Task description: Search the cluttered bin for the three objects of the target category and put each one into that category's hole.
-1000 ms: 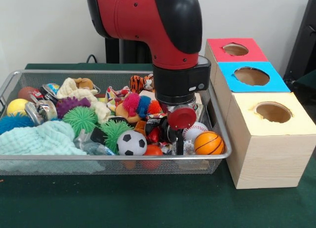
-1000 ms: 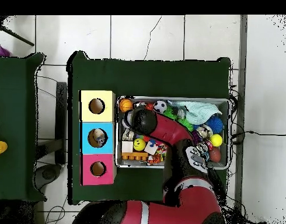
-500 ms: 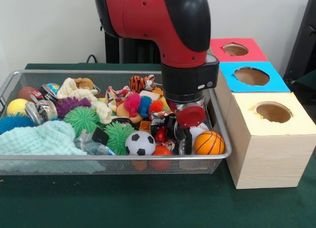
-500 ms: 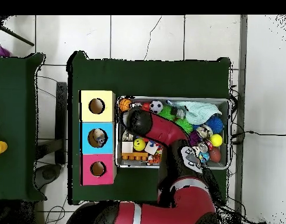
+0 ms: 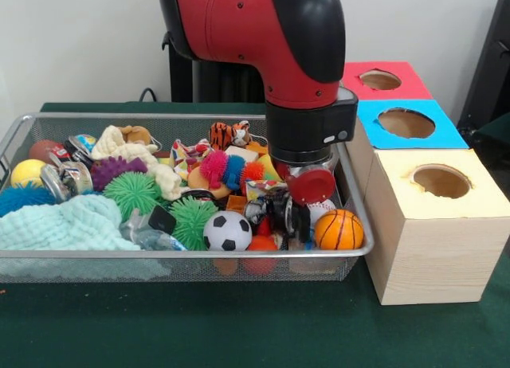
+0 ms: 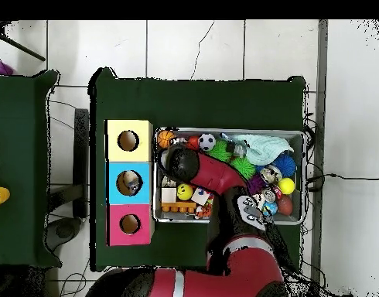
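One red and black arm (image 5: 271,41) reaches down into the right end of the wire bin (image 5: 183,260) on the green worktop (image 5: 239,328), its pincer (image 5: 288,218) buried among the toys between the soccer ball (image 5: 228,231) and the small basketball (image 5: 338,229); whether it is wide, narrow or holding anything cannot be told. Beside that spot a baseball (image 5: 322,209) peeps out behind the basketball, and green spiky balls (image 5: 131,191) and a pale green cloth (image 5: 64,225) lie further left. Just right of the bin stands the row of boxes with holes, wood-coloured (image 5: 441,181), blue (image 5: 406,123) and red (image 5: 380,80).
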You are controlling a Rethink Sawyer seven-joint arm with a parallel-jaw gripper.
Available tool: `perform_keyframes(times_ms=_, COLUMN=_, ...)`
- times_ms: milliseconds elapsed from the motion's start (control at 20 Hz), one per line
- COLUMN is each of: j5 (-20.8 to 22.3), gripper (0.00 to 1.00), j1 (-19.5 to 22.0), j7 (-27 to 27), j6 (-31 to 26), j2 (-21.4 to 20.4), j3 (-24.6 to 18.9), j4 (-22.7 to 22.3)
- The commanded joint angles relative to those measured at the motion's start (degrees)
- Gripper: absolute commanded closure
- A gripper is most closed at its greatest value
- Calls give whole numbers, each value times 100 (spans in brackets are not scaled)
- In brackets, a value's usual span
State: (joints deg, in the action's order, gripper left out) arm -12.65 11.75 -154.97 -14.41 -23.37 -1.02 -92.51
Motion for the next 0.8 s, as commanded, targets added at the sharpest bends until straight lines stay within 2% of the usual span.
perform_keyframes(times_ms=50, j5=-100, gripper=100, j1=-99, j7=-780, j6=235, j2=530, j3=-255, j4=-809)
perform_keyframes(times_ms=550, j5=-167, gripper=100, j1=-175, j7=-734, j6=215, j2=554, j3=-125, j4=-757)
perform_keyframes(times_ms=800, j5=-207, gripper=100, j1=-253, j7=-708, j6=-289, j2=306, j3=70, j4=-732)
